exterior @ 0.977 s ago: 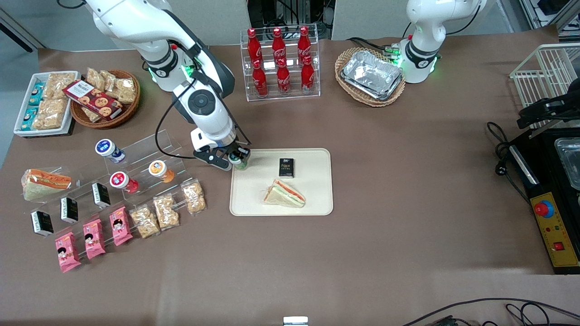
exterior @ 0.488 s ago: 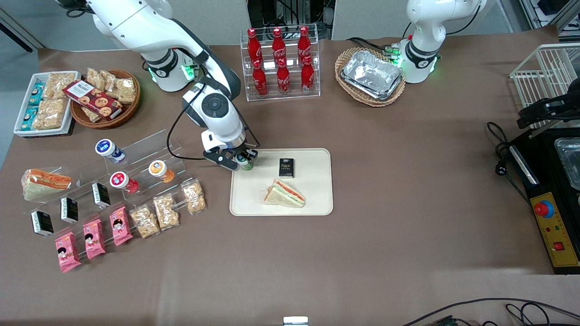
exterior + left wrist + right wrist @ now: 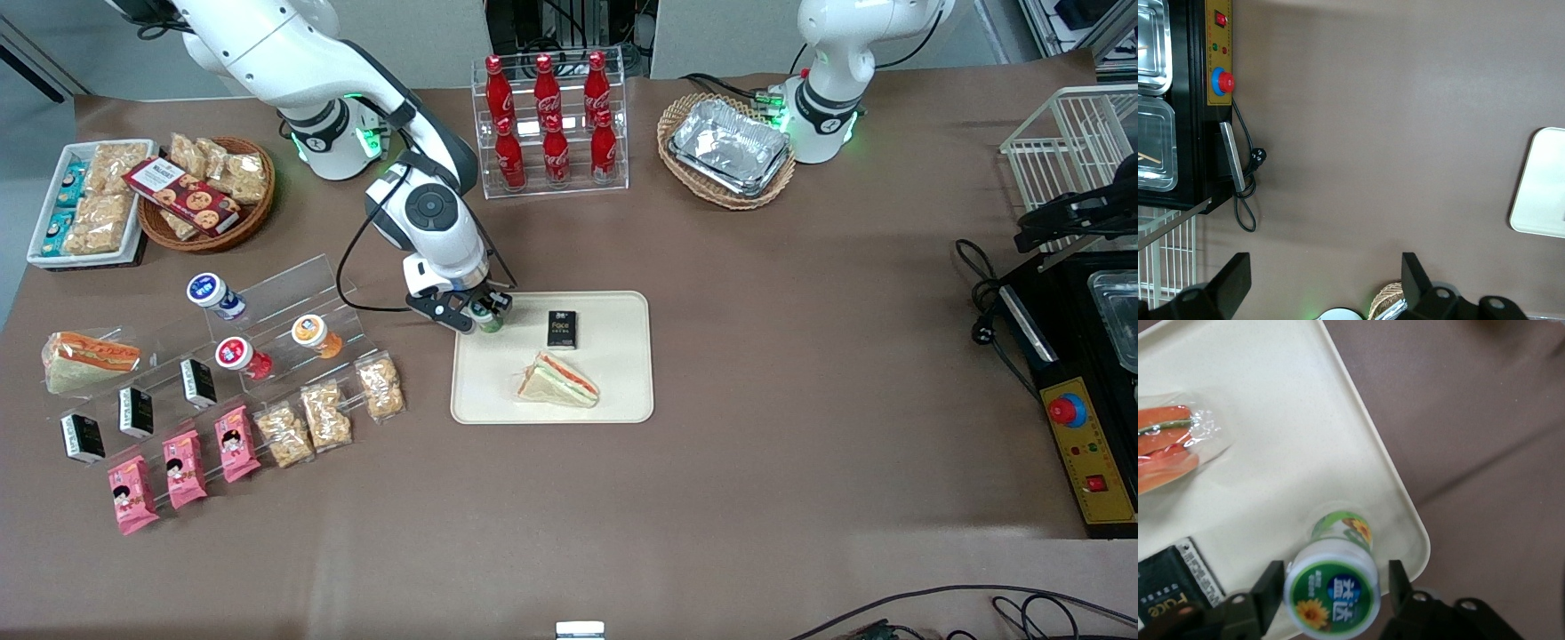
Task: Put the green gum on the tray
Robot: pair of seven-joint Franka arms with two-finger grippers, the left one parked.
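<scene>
Your hand (image 3: 487, 313) is over the tray (image 3: 613, 391), at the corner nearest the working arm's base, and it is letting go of the green gum (image 3: 1335, 585). In the wrist view you see the bottle between the two fingers (image 3: 1266, 595), lid toward the camera and its base just above or on the tray floor; which one you cannot tell. The black packet (image 3: 562, 328) lies beside it on the tray, and the wrapped sandwich (image 3: 558, 380) sits nearer the front camera

Green gum (image 3: 1333, 587) with sunflower-printed green label, white-rimmed lid; cream tray (image 3: 1285, 440).
</scene>
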